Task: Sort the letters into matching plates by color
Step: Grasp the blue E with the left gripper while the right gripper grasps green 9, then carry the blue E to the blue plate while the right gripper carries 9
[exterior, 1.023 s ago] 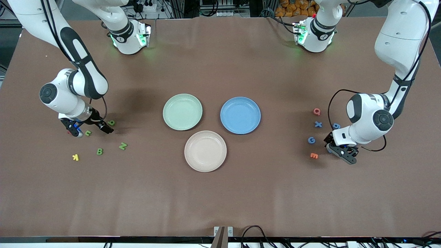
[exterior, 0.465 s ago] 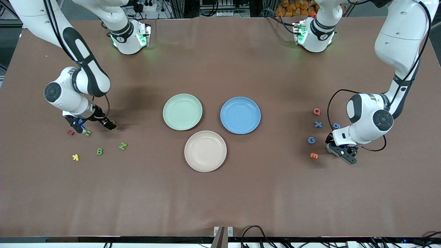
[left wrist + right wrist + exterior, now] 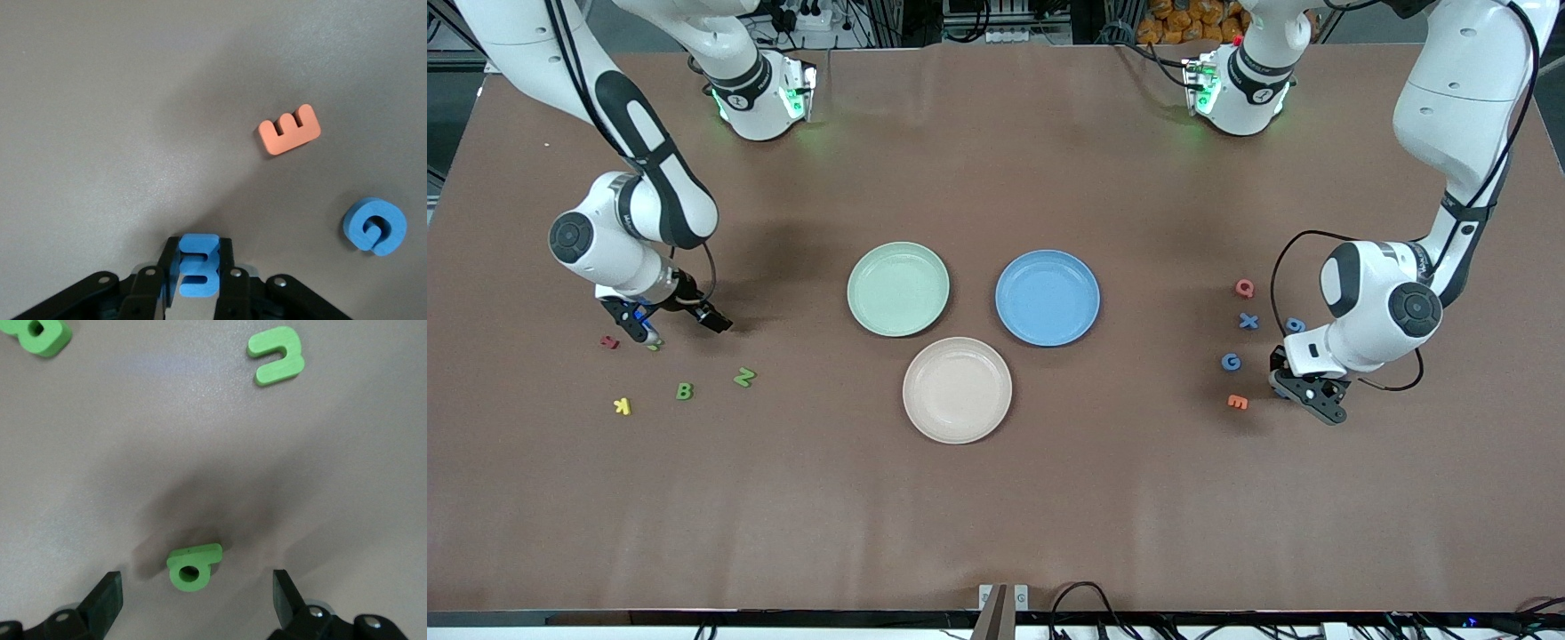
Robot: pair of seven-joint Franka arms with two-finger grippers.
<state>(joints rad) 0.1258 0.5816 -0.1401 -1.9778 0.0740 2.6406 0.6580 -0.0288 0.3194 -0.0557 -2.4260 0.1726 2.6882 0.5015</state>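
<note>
My left gripper (image 3: 199, 267) is shut on a blue letter (image 3: 199, 263), held flat low at the table; in the front view it (image 3: 1288, 384) sits beside an orange E (image 3: 1237, 402). Loose blue letters G (image 3: 1230, 361), X (image 3: 1248, 321) and a third one (image 3: 1296, 325) lie close by. My right gripper (image 3: 197, 600) is open, its fingers either side of a green letter with a hole (image 3: 193, 567) lying flat. Green B (image 3: 684, 390) and Z (image 3: 744, 377) lie nearer the front camera. The green plate (image 3: 898, 289) and blue plate (image 3: 1048, 297) stand mid-table, both empty.
A beige plate (image 3: 957, 389) sits nearer the front camera than the other two. A red Q (image 3: 1244, 287) lies by the blue letters. A red letter (image 3: 609, 341), a yellow K (image 3: 622, 406) and a small green letter (image 3: 275, 364) lie around my right gripper (image 3: 679, 326).
My left gripper has shut on the blue letter. My right gripper, still open, has shifted off the small green letter and over the green letter with a hole.
</note>
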